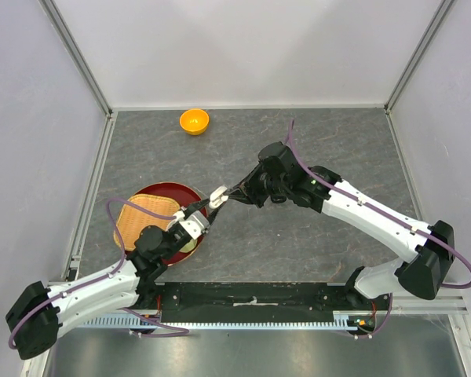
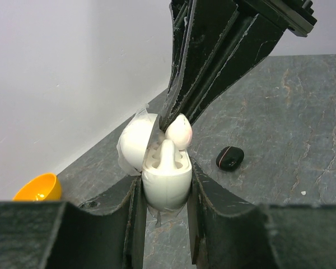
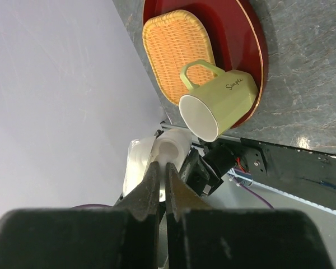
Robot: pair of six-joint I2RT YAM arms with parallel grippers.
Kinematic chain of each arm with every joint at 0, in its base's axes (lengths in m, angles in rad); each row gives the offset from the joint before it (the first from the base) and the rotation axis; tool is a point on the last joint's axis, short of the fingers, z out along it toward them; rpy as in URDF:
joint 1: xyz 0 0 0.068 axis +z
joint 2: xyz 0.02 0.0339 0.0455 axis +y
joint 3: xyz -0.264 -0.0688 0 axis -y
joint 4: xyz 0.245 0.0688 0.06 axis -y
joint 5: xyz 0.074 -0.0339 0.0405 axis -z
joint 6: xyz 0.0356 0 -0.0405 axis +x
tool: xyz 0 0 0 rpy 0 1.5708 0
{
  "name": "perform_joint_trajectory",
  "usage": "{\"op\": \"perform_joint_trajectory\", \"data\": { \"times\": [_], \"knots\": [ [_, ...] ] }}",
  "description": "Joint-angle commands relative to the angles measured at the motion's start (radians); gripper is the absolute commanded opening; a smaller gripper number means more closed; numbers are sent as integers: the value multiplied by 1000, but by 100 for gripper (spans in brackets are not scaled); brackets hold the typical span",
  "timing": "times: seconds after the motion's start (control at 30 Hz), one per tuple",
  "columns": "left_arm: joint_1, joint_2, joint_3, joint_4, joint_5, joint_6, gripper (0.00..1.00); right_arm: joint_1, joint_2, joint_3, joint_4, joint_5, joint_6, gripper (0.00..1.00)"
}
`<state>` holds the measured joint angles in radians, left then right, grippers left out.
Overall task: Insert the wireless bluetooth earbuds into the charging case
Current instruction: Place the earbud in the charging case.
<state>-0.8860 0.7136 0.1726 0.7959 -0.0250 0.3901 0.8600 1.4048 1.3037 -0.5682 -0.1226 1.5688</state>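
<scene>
White case (image 2: 167, 182) is held up off the tabletop (image 2: 302, 123), clamped at both sides by the left fingers (image 2: 131, 216), mouth upward, lid (image 2: 135, 141) swung open to the case's left. One white earbud (image 2: 167, 152) stands in the case, its top poking above the rim; which socket it fills, cannot tell. Right fingers (image 2: 199, 78) reach down from above the case, nearly together, pinched on a second white earbud (image 2: 180, 132). That bud hangs just above the case's rim on the right side, touching or almost touching the seated one; cannot tell which. Step in hand, by my reading: seat this second bud in the free socket. To do it well, the left arm should hold the case steady and level. The right arm should bring the bud over the empty well, clear of the seated bud, turn it to match the well, then lower it slowly and straight. Let go only once it bottoms out, and part the fingers only a little, since the open lid stands close by. Risk: a sideways nudge could tip the seated bud out or twist the case in its grip. A small black pebble-like thing (image 2: 229, 158) lies on the tabletop to the right of the case; whether case or bud, cannot tell.
</scene>
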Motion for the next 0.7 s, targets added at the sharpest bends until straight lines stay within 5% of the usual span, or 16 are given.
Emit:
{"op": "perform_joint_trajectory", "data": {
  "times": [0.0,0.67],
  "knots": [
    [-19,-3,34,173,-16,46,2,-6,-15,-20,-19,60,28,0],
    [-45,6,50,146,8,84,2,-4,8,-4,-7,43,39,3]
  ]
}}
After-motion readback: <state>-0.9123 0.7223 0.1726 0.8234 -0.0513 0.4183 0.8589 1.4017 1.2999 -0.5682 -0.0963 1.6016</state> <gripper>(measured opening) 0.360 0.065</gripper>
